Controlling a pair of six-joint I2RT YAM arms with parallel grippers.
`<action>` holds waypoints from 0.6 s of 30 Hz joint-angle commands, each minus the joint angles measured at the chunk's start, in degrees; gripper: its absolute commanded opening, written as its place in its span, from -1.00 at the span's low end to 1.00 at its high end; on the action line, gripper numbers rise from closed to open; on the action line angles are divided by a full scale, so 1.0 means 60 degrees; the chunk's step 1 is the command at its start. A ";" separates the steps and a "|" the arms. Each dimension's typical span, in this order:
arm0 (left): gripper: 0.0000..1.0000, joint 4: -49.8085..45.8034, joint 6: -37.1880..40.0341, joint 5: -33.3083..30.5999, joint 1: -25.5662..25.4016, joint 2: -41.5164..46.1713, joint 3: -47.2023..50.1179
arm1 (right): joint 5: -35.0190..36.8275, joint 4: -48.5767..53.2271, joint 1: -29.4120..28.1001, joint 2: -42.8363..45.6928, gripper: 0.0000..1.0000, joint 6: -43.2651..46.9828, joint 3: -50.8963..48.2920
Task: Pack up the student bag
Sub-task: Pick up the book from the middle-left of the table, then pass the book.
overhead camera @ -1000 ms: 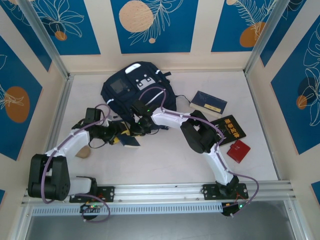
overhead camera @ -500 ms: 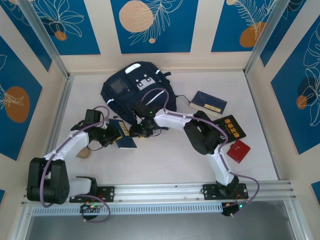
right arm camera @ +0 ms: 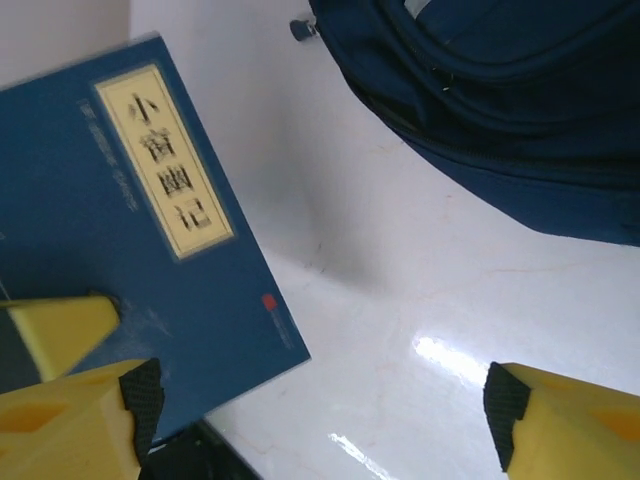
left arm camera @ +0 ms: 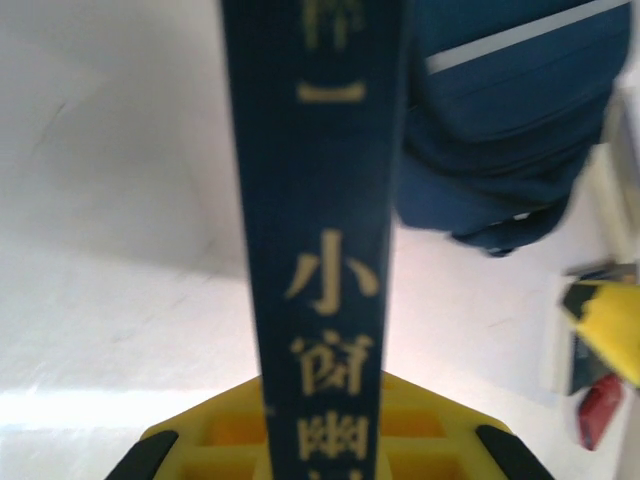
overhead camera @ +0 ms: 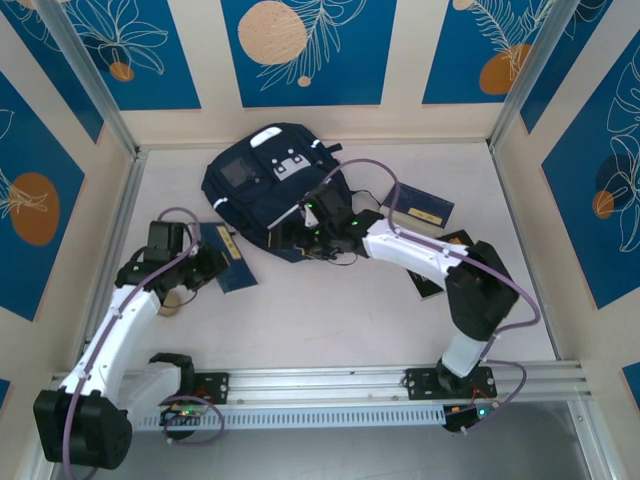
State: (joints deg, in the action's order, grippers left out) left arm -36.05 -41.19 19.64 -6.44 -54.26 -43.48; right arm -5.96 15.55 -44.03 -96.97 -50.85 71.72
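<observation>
One blue book (overhead camera: 228,258) has just changed hands. The left gripper (overhead camera: 205,265) has closed almost fully on its thin edge and drawn it aside, while the right gripper (overhead camera: 292,234) has spread wide, let go and now holds nothing. The student bag (overhead camera: 265,185) lies on the counter (overhead camera: 330,310), just beyond the open right gripper and up to the right of the left one. I cannot tell whether its zip is open. The handover looks complete, so the free right gripper can probably open the bag for the book.
</observation>
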 commanded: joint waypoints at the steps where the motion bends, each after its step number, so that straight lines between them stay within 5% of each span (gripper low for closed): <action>1: -1.00 0.1766 -0.0824 0.1059 0.0021 0.0055 -0.0506 | -0.0988 -0.1318 0.0437 0.0558 0.78 -0.0925 -0.0392; 8: -1.00 0.5289 -0.3612 0.1502 -0.0233 -0.0480 -0.0722 | -0.2184 -0.4108 0.1102 0.1321 0.86 -0.4021 -0.1702; 18: -1.00 0.7778 -0.6159 0.1201 -0.0527 -0.0512 -0.0431 | -0.2598 -0.7925 0.0919 0.0532 0.88 -0.7066 -0.1892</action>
State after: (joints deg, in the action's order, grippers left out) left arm 1.69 -71.99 26.39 -8.49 -57.98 -45.52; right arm -20.05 -21.74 -37.41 -91.98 -85.36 59.55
